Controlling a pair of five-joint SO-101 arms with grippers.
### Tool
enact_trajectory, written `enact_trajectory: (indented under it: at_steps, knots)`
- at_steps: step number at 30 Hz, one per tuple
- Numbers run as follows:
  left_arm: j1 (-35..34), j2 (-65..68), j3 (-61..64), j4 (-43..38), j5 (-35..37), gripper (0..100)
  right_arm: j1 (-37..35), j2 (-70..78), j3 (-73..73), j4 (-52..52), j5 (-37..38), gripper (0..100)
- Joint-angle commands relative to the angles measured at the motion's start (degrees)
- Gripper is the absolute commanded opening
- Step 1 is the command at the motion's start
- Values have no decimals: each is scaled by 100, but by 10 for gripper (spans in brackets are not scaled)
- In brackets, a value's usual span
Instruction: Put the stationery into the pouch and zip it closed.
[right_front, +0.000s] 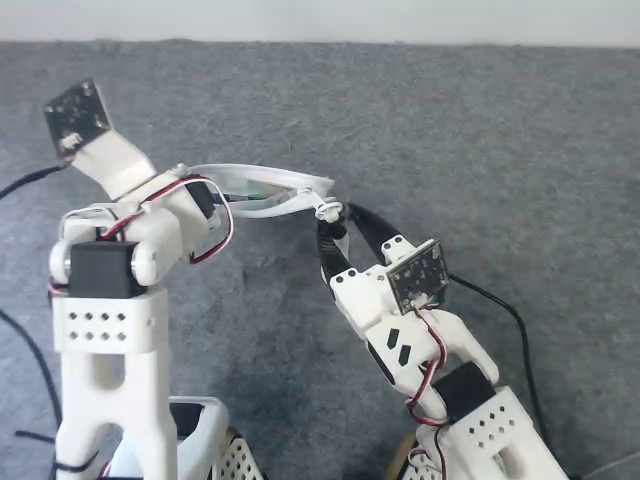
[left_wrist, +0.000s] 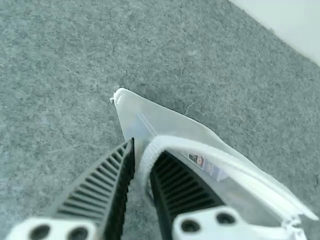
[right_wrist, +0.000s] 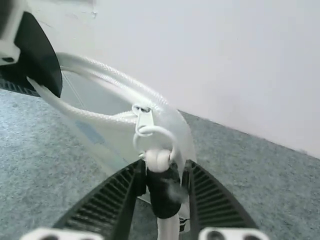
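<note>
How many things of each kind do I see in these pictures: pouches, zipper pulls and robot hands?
pouch: 1
zipper pull: 1
robot hands: 2, the left hand and the right hand
Total: 4

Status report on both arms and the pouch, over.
Left gripper, jaws shut on pouch rim. Right gripper, jaws part open around zipper pull. Zip open between them.
</note>
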Motion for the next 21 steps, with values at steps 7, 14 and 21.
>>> enact_trajectory:
  at_steps: [7, 14, 21]
  knots:
    - [-18, -273, -57, -220, 70, 12, -57, 673, -440, -136, -53, 111]
    - [-26, -273, -57, -220, 70, 12, -48, 418, -466, -127, -53, 6]
    - [-26, -273, -48, -220, 70, 12, -66, -171, -475, 620, -26, 6]
